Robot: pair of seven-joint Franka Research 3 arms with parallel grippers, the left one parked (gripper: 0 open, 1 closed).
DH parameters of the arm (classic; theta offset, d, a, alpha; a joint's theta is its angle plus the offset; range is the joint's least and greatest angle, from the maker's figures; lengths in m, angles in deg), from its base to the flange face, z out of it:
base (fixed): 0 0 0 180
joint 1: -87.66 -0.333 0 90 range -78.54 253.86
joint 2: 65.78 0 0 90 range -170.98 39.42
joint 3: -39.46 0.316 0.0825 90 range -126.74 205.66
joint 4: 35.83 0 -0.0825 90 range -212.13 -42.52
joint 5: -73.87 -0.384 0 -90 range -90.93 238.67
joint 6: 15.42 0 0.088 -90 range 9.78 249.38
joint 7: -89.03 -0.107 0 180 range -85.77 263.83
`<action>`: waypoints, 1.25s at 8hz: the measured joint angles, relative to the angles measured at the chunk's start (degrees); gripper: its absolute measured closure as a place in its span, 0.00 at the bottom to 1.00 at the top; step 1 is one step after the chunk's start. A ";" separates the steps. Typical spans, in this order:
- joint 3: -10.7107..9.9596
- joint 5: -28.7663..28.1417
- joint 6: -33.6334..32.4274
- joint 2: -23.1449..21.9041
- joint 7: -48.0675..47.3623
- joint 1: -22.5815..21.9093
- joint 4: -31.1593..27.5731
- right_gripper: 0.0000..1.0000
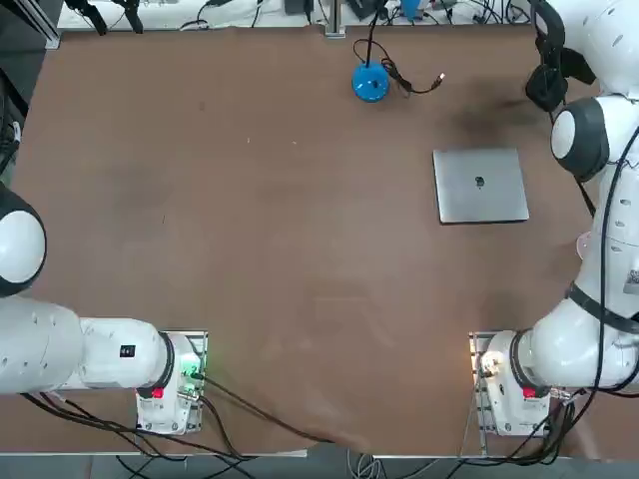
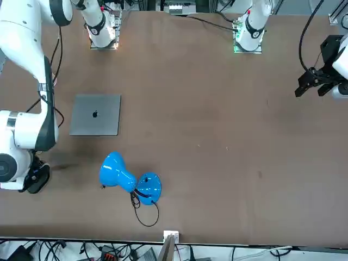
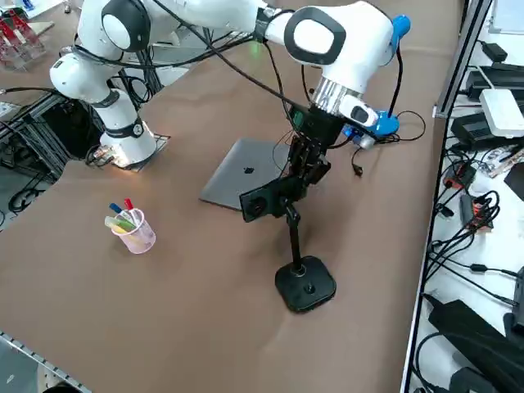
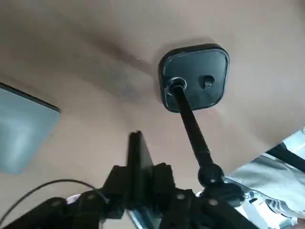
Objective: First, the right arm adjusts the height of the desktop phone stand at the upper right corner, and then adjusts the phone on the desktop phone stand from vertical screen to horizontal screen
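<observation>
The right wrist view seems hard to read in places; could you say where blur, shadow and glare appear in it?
Right wrist view: the right gripper in the foreground looks soft, a diffuse shadow spreads beside the square black stand base on the brown tabletop, and a pale sheen lies on the flat silver laptop.

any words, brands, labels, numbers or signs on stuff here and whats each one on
No words or numbers can be read.
Apple logo (a sign, no text): on the lid of the silver laptop.
Small black square label on the left arm: too small to read.
Small label on the right arm: too small to read.
No text can be made out on the phone stand's base.
</observation>
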 joint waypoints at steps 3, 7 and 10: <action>0.11 -0.29 -0.38 -0.94 0.00 0.08 0.79 0.60; 0.14 -0.40 -0.67 -1.65 0.00 0.12 3.30 0.03; -0.02 -5.66 -1.23 -6.82 -0.96 0.33 4.10 0.00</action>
